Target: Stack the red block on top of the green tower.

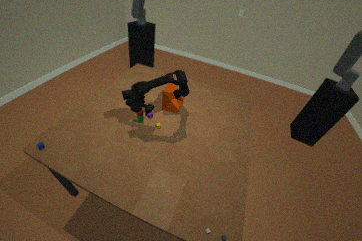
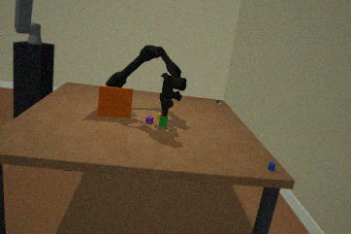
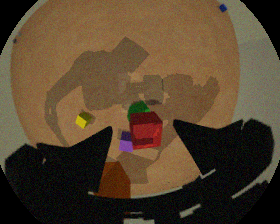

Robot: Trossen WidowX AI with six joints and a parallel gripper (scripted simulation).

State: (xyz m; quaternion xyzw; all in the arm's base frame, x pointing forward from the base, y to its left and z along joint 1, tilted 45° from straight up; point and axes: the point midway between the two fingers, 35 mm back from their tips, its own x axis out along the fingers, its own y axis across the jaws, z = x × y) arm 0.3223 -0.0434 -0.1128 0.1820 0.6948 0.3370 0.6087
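Table (image 2: 73, 140): pincer (image 3: 145, 137) wide open, gripping nothing.

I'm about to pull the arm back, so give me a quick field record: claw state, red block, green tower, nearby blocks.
claw: open, fingers spread either side of the red block, holding nothing
red block: sits over the green tower, between the open fingers
green tower: upright on the table
purple block: on the table beside the tower
yellow block: on the table, apart from the tower
blue block: far off at the table corner
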